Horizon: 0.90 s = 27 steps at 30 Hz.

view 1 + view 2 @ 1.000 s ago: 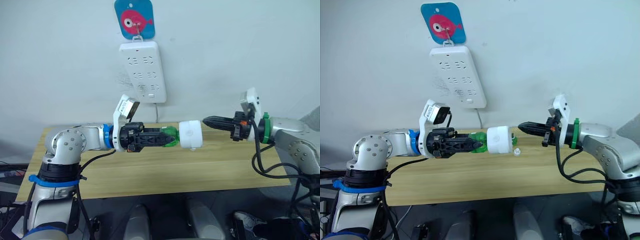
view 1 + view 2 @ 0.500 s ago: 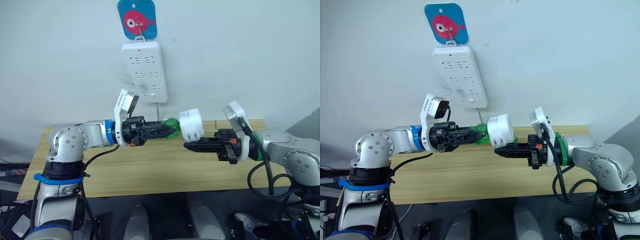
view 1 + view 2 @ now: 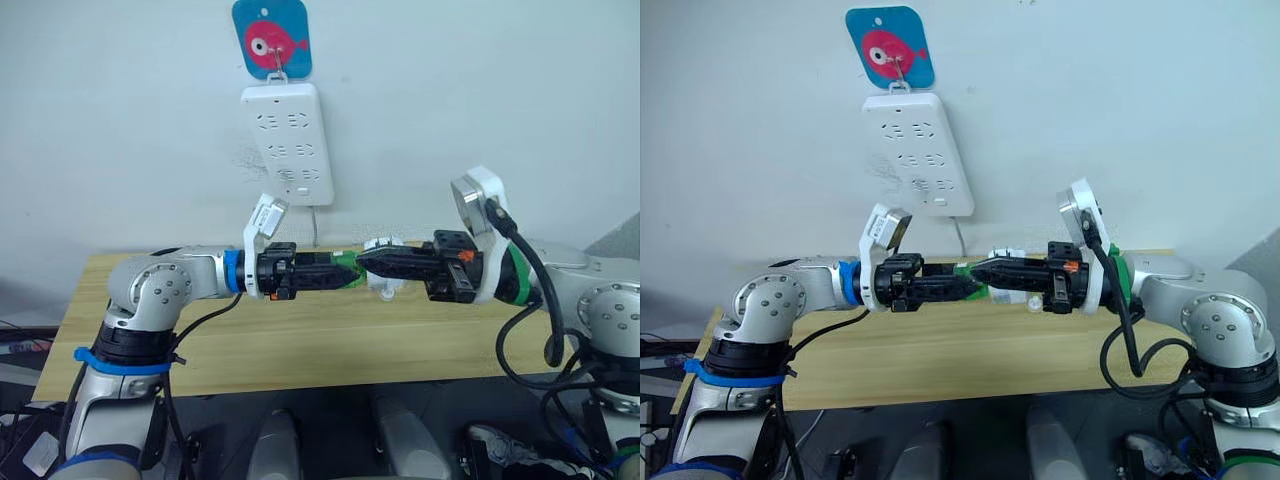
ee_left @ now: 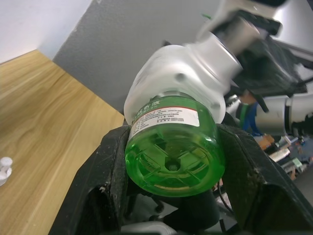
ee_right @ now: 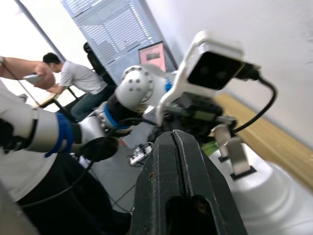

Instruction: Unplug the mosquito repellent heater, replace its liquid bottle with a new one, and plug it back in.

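Above a wooden table [image 3: 300, 350], the left gripper [image 3: 345, 273] clamps a green liquid bottle [image 4: 171, 149] joined to the white mosquito repellent heater [image 4: 181, 81]; the right gripper [image 3: 365, 262], fingers pressed together, lies against the heater's near side.

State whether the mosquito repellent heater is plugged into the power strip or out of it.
Out. The mosquito repellent heater is held above the table, its green bottle clamped by the left gripper, below the power strip.

Both arms are stretched toward each other in the middle, the forearms about level. The left gripper [image 3: 345, 277] points to the right and its two fingers are closed on a green bottle. The right gripper [image 3: 372, 263] points to the left with its fingers pressed together.
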{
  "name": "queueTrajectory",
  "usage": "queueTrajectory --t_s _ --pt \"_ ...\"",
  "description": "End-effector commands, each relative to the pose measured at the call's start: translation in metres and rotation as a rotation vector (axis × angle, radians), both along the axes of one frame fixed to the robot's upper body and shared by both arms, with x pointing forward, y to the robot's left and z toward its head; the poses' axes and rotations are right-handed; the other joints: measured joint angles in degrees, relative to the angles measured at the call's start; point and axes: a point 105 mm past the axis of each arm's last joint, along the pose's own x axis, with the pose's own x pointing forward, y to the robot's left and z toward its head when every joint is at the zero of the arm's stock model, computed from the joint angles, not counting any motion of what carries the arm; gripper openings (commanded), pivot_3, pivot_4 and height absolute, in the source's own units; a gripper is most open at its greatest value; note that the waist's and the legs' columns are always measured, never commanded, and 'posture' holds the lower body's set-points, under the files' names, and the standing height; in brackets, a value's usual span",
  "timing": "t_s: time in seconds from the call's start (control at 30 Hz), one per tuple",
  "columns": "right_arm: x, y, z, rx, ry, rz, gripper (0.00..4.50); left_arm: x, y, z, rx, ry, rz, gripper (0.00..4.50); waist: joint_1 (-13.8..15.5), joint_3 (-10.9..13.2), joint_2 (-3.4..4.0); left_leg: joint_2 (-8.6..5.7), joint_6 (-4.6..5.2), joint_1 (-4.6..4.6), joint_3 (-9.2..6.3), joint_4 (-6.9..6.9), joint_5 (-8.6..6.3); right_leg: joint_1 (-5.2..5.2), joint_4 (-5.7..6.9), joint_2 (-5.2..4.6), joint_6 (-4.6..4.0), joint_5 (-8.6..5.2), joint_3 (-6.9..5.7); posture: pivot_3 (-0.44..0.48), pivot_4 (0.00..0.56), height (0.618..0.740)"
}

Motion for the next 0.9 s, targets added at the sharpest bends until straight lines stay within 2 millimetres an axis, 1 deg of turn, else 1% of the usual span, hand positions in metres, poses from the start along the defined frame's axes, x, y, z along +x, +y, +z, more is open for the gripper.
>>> queueTrajectory --t_s 0.03,0.27,0.37,0.43,0.73,0.9 --pt "0.002 0.000 0.006 0.005 -0.041 -0.010 0.00 -0.010 -0.003 0.008 -0.011 -0.059 -0.061 2.32 0.01 0.00 0.00 0.00 0.00 0.00 0.00 0.00 0.00 0.00 0.00 0.00 0.00 0.00 0.00 -0.170 0.221 0.740" --pt "0.010 -0.002 0.003 -0.030 -0.022 -0.026 0.00 -0.016 -0.003 0.006 0.008 -0.080 -0.113 2.32 0.00 0.00 0.00 0.00 0.00 0.00 0.00 0.00 0.00 0.00 0.00 0.00 0.00 0.00 0.00 -0.171 0.220 0.740" --pt "0.020 -0.005 0.002 -0.033 0.003 -0.047 0.00 -0.020 -0.003 0.007 0.003 -0.077 -0.138 2.32 -0.01 0.00 0.00 0.00 0.01 0.00 0.00 0.00 0.00 0.00 0.00 0.00 0.00 0.00 -0.01 -0.169 0.220 0.740" --pt "0.022 -0.005 0.001 -0.045 0.008 -0.045 0.00 -0.021 -0.003 0.007 0.000 -0.075 -0.145 2.32 0.00 0.00 0.00 0.00 0.00 0.00 0.00 0.00 0.00 0.00 0.01 0.00 0.00 0.00 0.00 -0.167 0.220 0.740" --pt "0.020 -0.006 -0.014 -0.133 0.037 0.004 0.00 -0.023 -0.003 0.009 -0.013 -0.079 -0.150 2.32 0.04 0.00 0.00 0.00 0.01 0.00 -0.01 -0.01 -0.01 -0.01 0.00 0.00 0.00 0.00 -0.01 -0.161 0.221 0.740" --pt "0.021 -0.006 -0.019 -0.163 0.040 0.009 0.00 -0.024 -0.003 0.010 -0.018 -0.076 -0.156 2.32 0.04 0.00 0.00 0.00 0.01 0.00 0.00 0.00 0.00 -0.01 0.01 0.00 0.00 0.00 -0.01 -0.161 0.221 0.740"
